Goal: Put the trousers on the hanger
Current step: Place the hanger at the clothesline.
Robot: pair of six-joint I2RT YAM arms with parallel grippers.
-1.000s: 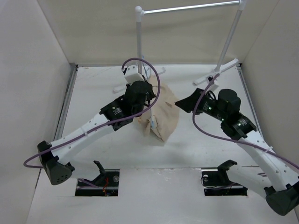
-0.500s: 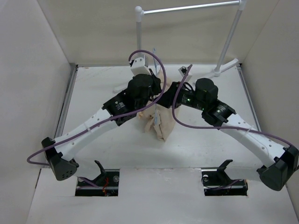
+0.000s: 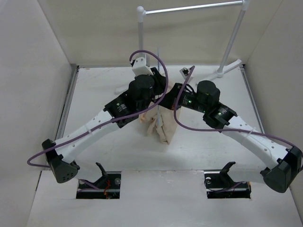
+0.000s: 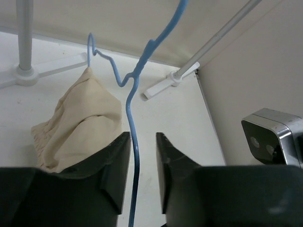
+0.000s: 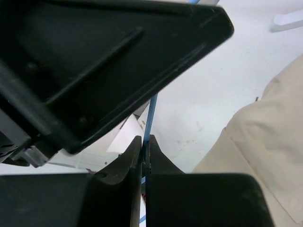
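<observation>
Blue hanger wire between parted left fingers, right fingers clenched on it, tan trousers hung behind.

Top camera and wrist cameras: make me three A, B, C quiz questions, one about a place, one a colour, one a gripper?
1. Where does the white garment rack with the metal rail stand?
A. at the far end of the white table
B. between the arm bases
C. on the left wall
2. What colour is the thin wire clothes hanger?
A. red
B. pale blue
C. black
3. How is the right gripper?
A. wide open
B. shut on the hanger
C. out of sight
Answers: 1 A, its posts stand at the back; 2 B, the wire looks blue; 3 B, it pinches the wire.
</observation>
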